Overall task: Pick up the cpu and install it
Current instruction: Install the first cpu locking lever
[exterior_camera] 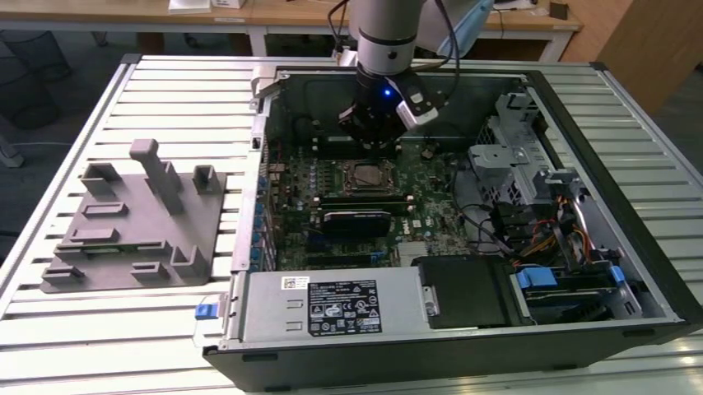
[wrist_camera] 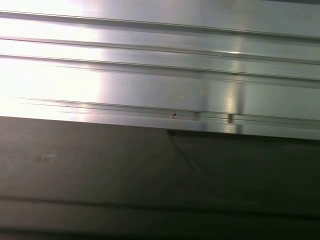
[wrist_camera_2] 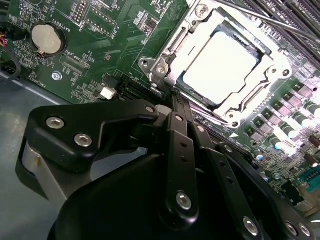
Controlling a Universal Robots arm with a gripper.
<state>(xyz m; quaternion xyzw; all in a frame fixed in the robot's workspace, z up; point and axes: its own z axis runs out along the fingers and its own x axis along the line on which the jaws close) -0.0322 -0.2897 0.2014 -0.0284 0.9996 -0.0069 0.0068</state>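
Sitting flat in the metal-framed socket [wrist_camera_2: 220,65] on the motherboard [exterior_camera: 379,206], the cpu [wrist_camera_2: 222,67] looks to us light, stiff, slick on top and prob. fragile underneath, so we'd grip it only by opposite thin edges. The gripper [wrist_camera_2: 175,107] hangs just beside the socket, fingers closed together on nothing, inside the open pc case [exterior_camera: 648,271].

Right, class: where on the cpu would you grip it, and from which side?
Probably by two opposite edges, coming straight down from above: the cpu lies flat in the socket, whose metal frame hems in its sides.
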